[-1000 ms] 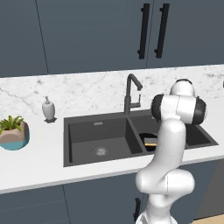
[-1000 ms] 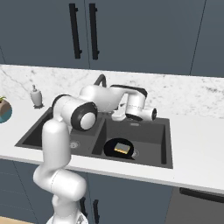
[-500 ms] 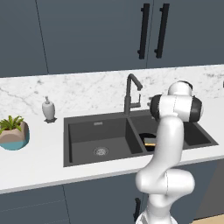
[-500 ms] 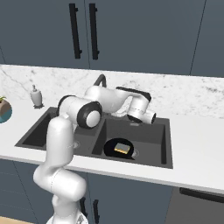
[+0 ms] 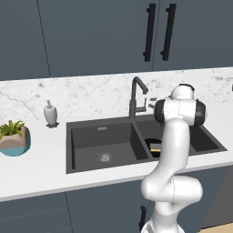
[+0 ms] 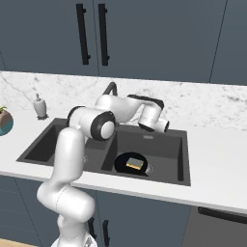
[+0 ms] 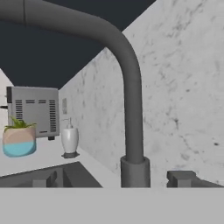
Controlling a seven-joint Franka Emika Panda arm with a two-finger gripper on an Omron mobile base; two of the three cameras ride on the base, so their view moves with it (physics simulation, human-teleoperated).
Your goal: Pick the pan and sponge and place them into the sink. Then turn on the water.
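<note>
I have the arm folded over the sink (image 6: 181,159), with the hand up behind the right basin next to the gooseneck faucet (image 5: 135,96). The gripper (image 5: 150,103) points sideways toward the faucet, and from the left base view I make out its small dark tips spread wide with nothing between them. Through the hand camera I look straight at the faucet's dark upright pipe (image 7: 132,113) curving overhead, with its collar at the bottom and a dark block, one of my own fingertips, to the right of it in front of the marble backsplash (image 7: 183,87).

The pan (image 6: 134,164) sits in the right basin of the sink, near the front wall, and the sponge (image 6: 135,164) lies inside it, yellow side showing. I see no stream at the spout.

Off to the left on the counter (image 5: 36,168) stand the soap dispenser (image 5: 50,113) and, nearer the front, the potted plant (image 5: 14,138), well apart from the sink.
</note>
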